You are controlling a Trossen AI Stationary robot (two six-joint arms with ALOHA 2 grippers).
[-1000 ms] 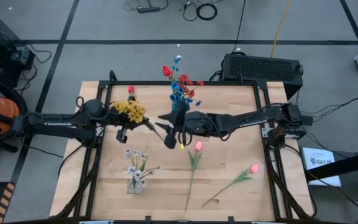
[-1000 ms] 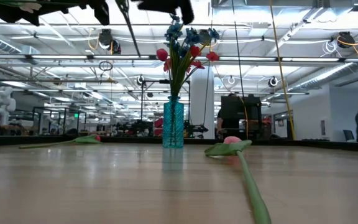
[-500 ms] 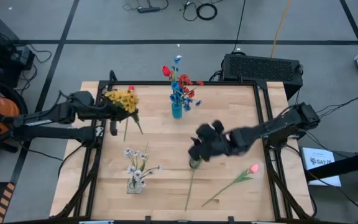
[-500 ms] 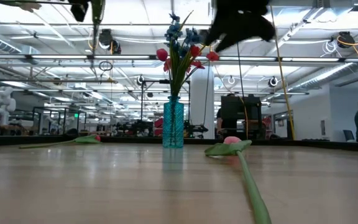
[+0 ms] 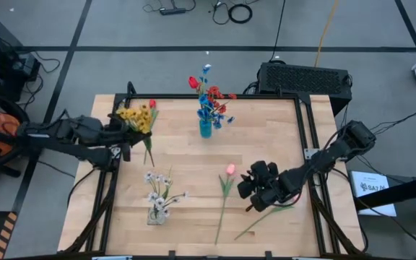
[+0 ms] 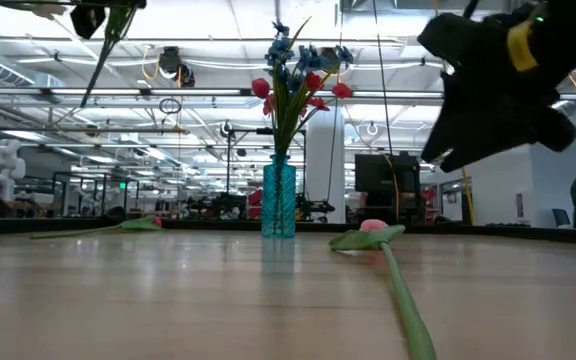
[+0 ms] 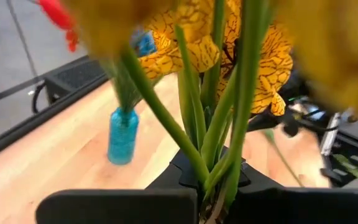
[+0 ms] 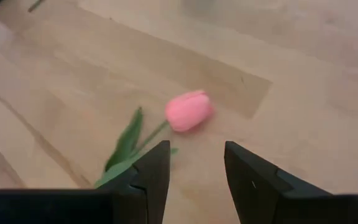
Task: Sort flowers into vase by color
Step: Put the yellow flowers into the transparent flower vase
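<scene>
My left gripper (image 5: 130,131) hangs over the table's left edge, shut on a bunch of yellow flowers (image 5: 139,115), seen close in the left wrist view (image 7: 229,56). My right arm (image 5: 260,191) is above a pink tulip (image 8: 189,112) lying flat on the table's near right part. From above only that tulip's stem (image 5: 266,215) shows; the arm covers its head. Another pink tulip (image 5: 230,170) lies flat mid-table, its head just left of my part-open right gripper. A blue vase (image 5: 206,128) holds red and blue flowers (image 5: 209,97). White flowers (image 5: 157,189) stand in a clear vase. My left gripper pinches several green stems (image 7: 211,183) of the yellow bunch between its two fingers, a little below the heads. The bunch is lifted clear. Its heads stand above the fingers, and the long stem ends (image 6: 101,65) hang slanting below them.
A red flower (image 5: 152,104) lies at the table's far left, near the yellow bunch. The clear vase (image 5: 156,214) stands at the near left. A black box (image 5: 305,78) sits beyond the far right edge. Bare wood lies between the blue vase and the right edge.
My left gripper has carried the yellow bunch from beside the blue vase toward the table's left edge. My right gripper has swung from mid-table toward the near right, and down, arriving just right of the mid-table pink tulip's head. Both tulips and both vases have stayed put.
</scene>
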